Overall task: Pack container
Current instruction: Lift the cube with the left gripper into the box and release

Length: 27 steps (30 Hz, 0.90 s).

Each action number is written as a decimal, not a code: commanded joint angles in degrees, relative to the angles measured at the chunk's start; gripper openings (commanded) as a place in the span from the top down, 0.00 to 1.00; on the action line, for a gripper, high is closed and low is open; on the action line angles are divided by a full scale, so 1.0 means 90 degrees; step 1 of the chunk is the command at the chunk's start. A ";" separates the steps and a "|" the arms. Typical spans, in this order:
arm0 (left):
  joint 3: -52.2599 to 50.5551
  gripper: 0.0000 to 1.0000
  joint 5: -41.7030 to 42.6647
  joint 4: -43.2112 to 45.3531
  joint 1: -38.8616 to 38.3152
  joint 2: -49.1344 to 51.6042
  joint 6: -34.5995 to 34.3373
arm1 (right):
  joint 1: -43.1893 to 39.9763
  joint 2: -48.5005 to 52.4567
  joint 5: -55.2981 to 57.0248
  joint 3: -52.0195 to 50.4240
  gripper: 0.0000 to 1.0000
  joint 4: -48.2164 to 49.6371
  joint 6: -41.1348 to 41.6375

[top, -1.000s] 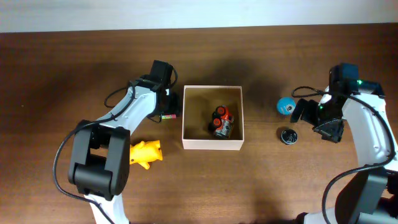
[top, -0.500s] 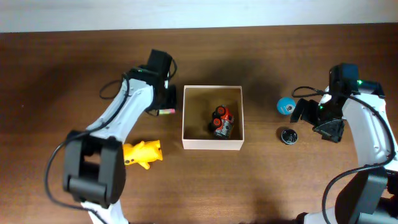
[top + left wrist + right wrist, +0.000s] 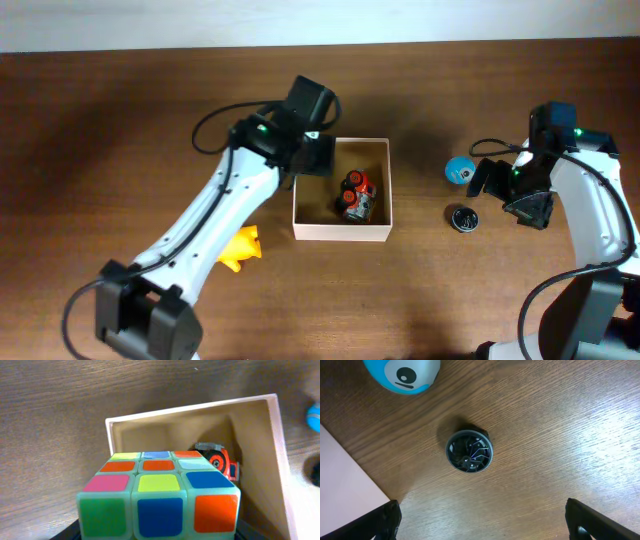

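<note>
The container (image 3: pixel 340 233) is a square white-walled box with a tan inside at mid-table; a red toy car (image 3: pixel 356 196) lies in it. My left gripper (image 3: pixel 312 152) hovers over its back left corner, shut on a multicoloured puzzle cube (image 3: pixel 158 494). In the left wrist view the cube fills the foreground, with the container's rim (image 3: pixel 200 406) and the car (image 3: pixel 223 461) beyond it. My right gripper (image 3: pixel 508 196) is open and empty above the table, right of the container. In the right wrist view a black round disc (image 3: pixel 469 451) lies ahead of its fingertips (image 3: pixel 387 519).
A blue ball with a face (image 3: pixel 459 169) lies right of the container, and the black disc (image 3: pixel 463 218) lies just in front of it. A yellow toy (image 3: pixel 240 246) lies left of the container's front corner. The container's outer wall (image 3: pixel 342 491) shows at the right wrist view's left edge.
My left arm has carried the cube to the right, from beside the container's left wall to above its back left corner. The right arm has not moved.
</note>
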 commanded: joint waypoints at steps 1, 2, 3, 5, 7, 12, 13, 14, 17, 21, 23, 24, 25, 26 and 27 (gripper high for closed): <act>0.0061 0.43 -0.0240 0.0158 -0.0005 0.0597 -0.0253 | -0.0024 0.0024 -0.0032 0.0070 0.01 0.0002 0.0029; 0.0061 0.43 -0.0170 0.0223 -0.0005 0.0726 -0.0255 | -0.0024 0.0024 -0.0032 0.0070 0.01 0.0002 0.0029; 0.0061 0.43 -0.0136 0.0321 -0.0005 0.0860 -0.0284 | -0.0024 0.0024 -0.0032 0.0070 0.01 0.0002 0.0029; 0.0063 0.42 -0.0085 0.0556 -0.0005 0.1052 -0.0342 | -0.0024 0.0024 -0.0032 0.0070 0.01 0.0000 0.0029; 0.0063 0.42 0.0044 0.0758 -0.0005 0.1132 -0.0342 | -0.0024 0.0024 -0.0032 0.0070 0.01 0.0000 0.0029; 0.0168 0.23 0.0073 0.0724 -0.0005 0.1098 -0.0338 | -0.0024 0.0024 -0.0032 0.0070 0.01 0.0000 0.0029; 0.0245 0.21 0.0073 0.0590 -0.0002 0.1083 -0.0328 | -0.0024 0.0024 -0.0032 0.0070 0.01 0.0000 0.0029; 0.0347 0.19 0.0066 0.0437 -0.0002 0.1071 -0.0308 | -0.0024 0.0024 -0.0032 0.0070 0.01 0.0000 0.0029; 0.0753 0.19 0.0044 -0.0136 0.0039 0.0974 -0.0010 | -0.0024 0.0024 -0.0032 0.0070 0.01 0.0002 0.0029; 0.1307 0.19 -0.0389 -0.1139 0.0158 0.0743 0.0022 | -0.0024 0.0024 -0.0032 0.0070 0.01 0.0002 0.0029; 0.1498 0.19 -0.0682 -0.1693 0.0270 0.0561 0.0019 | -0.0024 0.0024 -0.0032 0.0070 0.01 0.0000 0.0029; 0.1525 0.19 -0.0797 -0.1872 0.0318 0.0469 0.0019 | -0.0024 0.0024 -0.0032 0.0070 0.01 0.0002 0.0029; 0.1528 0.19 -0.0937 -0.2149 0.0427 0.0294 0.0019 | -0.0022 0.0024 -0.0032 0.0070 0.01 0.0002 0.0029; 0.1528 0.18 -0.0993 -0.2346 0.0525 0.0175 0.0019 | -0.0022 0.0024 -0.0032 0.0070 0.01 0.0002 0.0029; 0.1528 0.18 -0.1015 -0.2569 0.0634 0.0053 0.0019 | -0.0024 0.0024 -0.0032 0.0070 0.01 0.0002 0.0029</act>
